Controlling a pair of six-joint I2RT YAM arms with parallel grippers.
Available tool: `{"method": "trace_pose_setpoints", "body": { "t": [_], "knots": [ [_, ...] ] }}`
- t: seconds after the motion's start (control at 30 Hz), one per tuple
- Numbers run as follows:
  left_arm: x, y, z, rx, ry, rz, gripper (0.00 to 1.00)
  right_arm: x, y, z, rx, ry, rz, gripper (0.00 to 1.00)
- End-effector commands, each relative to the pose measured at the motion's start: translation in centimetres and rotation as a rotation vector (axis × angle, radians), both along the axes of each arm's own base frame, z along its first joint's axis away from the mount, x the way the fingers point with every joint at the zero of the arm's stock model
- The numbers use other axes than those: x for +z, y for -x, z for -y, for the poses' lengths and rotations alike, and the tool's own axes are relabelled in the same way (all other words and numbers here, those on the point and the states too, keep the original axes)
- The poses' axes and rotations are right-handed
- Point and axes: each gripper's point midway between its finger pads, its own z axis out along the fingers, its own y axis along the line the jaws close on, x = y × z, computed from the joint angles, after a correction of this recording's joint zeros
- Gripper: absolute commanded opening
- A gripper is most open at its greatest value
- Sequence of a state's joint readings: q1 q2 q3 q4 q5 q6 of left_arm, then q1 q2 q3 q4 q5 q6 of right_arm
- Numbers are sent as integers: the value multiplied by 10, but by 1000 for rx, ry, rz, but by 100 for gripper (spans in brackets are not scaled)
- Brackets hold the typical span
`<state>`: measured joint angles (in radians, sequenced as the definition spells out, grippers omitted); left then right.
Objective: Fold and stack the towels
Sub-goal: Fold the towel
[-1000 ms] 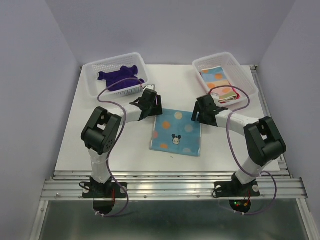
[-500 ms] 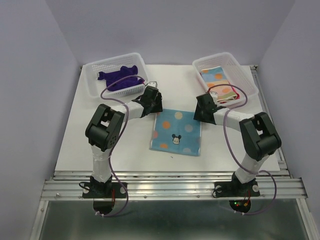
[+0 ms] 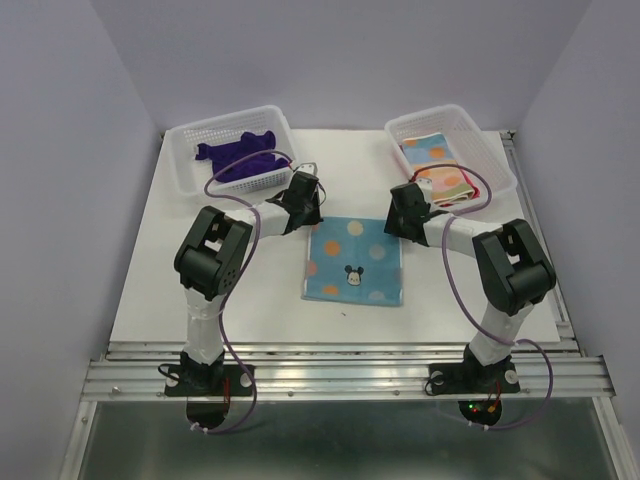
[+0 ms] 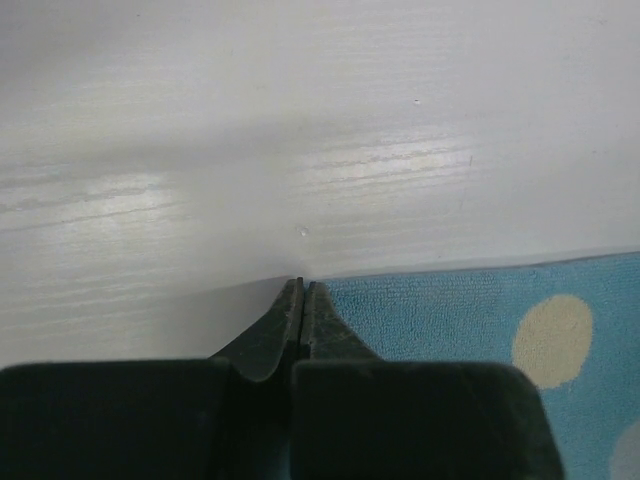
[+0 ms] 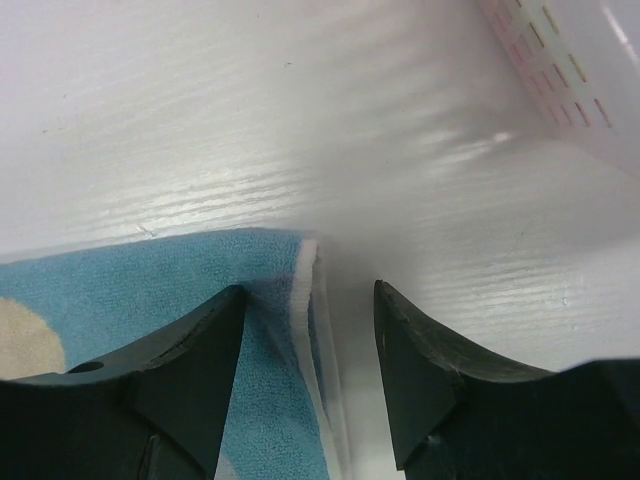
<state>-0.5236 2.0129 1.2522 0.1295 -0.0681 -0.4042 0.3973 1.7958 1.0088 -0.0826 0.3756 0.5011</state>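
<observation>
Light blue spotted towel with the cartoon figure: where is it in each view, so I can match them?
Top external: the light blue spotted towel lies flat at mid-table.
Left wrist: the towel fills the lower right.
Right wrist: the towel fills the lower left, white hem showing.
Shared landmark: the white tabletop beyond its far edge.

A white table (image 3: 200,280) fills the middle. Two white baskets with little holes sit at its back, well apart: one on the left (image 3: 185,172) and one on the right (image 3: 498,160). Pale purple walls (image 3: 340,60) stand around the table. A shiny metal rail (image 3: 340,375) runs along the near edge.
</observation>
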Motion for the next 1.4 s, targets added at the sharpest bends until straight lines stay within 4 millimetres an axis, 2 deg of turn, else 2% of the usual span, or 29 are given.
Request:
{"method": "trace_pose_setpoints", "body": {
  "t": [0.0,0.13,0.23,0.33,0.47,0.57,0.77,0.87,0.97,1.0,1.07,1.13,1.17,1.27,1.3,1.37],
  "knots": [
    [-6,0,-4,-7,-33,-20,0,31,-28,-4,-17,-32,120,59],
    [-5,0,-5,-2,-34,-13,0,45,-33,-6,-15,-51,167,59],
    [-2,0,-3,-11,-18,-2,0,47,-35,-7,-14,-50,173,59],
    [1,0,-1,-19,-5,5,0,40,-39,-5,-27,-29,162,58],
    [-1,0,-1,-16,-5,3,0,28,-43,-1,-42,-6,135,50],
    [-1,0,-2,-14,-3,6,0,18,-43,-2,-35,-10,122,48],
    [3,-1,-3,-8,-1,22,0,5,-38,-4,-28,-16,85,31],
    [17,-2,-2,-8,19,56,0,8,-37,-7,-3,-26,88,18],
    [29,-2,1,-27,46,85,0,21,-38,-13,40,-43,117,13],
    [39,-1,3,-34,65,109,0,25,-38,-15,63,-50,122,11],
    [48,-1,5,-38,86,128,0,37,-36,-17,75,-65,154,11],
    [58,3,5,-44,109,145,0,40,-30,-16,90,-69,158,9],
    [69,3,7,-51,131,171,0,53,-30,-18,104,-81,190,9],
    [69,18,10,-87,178,164,0,66,-18,-19,139,-108,226,9],
    [79,20,12,-92,201,187,0,68,-13,-22,163,-123,226,9],
    [74,30,9,-93,217,170,0,71,-6,-24,178,-142,232,9]
  ]
}}
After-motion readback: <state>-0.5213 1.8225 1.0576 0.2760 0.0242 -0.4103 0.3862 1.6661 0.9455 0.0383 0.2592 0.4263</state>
